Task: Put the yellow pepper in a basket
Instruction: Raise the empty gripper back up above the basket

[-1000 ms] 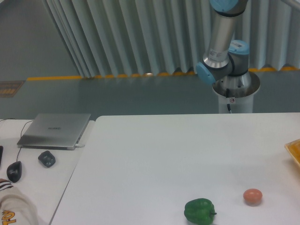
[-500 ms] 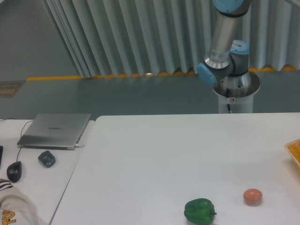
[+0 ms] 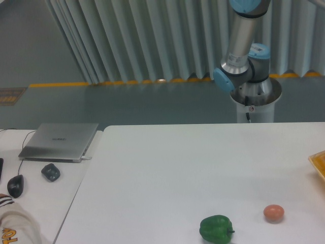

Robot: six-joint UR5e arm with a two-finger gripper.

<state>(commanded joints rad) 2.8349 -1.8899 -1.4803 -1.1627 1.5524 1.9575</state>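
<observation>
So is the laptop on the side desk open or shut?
Shut: the laptop lies flat, lid down, with no screen showing.

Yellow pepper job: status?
Gripper out of frame, only the arm shows. No yellow pepper in view. Basket edge at table's right side. Green pepper and orange-red fruit sit on table.

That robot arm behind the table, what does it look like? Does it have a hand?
The arm is a silver metal tube with light blue caps at its round joints. It rises from a wide silver base on a white pedestal, where a thin dark cable and a small red mark show. The upper part runs out of the picture, so no hand is visible.
</observation>
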